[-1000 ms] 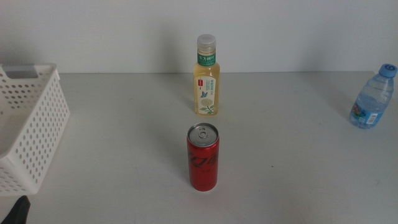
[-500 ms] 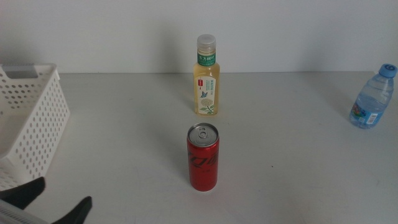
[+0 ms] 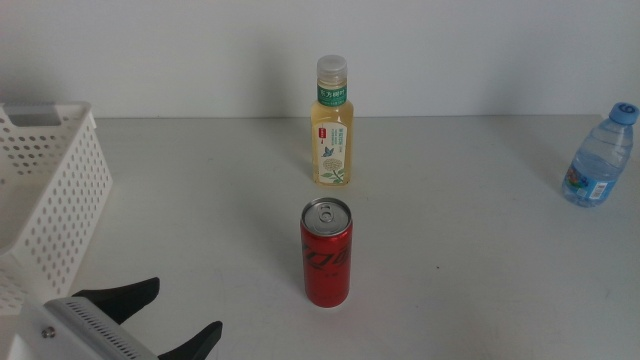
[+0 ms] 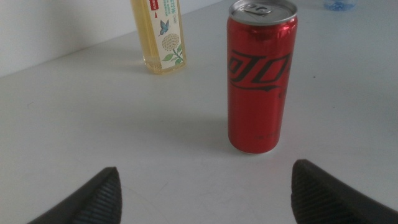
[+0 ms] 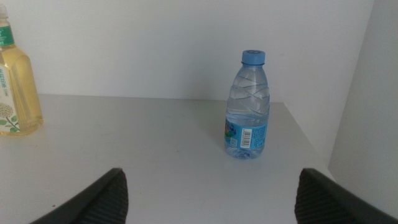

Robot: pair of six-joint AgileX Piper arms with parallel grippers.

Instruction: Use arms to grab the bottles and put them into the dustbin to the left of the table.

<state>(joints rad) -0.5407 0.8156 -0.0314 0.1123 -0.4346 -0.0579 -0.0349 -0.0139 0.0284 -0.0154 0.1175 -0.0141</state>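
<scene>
Left gripper (image 3: pixel 170 315) sat wide open w/ nothing held, near the red can (image 3: pixel 327 253) on its dustbin (image 3: pixel 60 190) side, prob lining up a grab; right gripper (image 5: pixel 208 199) gaped empty too, facing the water bottle (image 5: pixel 248 104).

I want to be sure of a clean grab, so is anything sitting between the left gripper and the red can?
Nothing visible. The left gripper, jaws open, is low at the table's near-left corner, and bare tabletop runs from it to the red can. The tea bottle stands behind the can, out of that path.

Left gripper (image 3: pixel 165 315) low, jaws apart
</scene>
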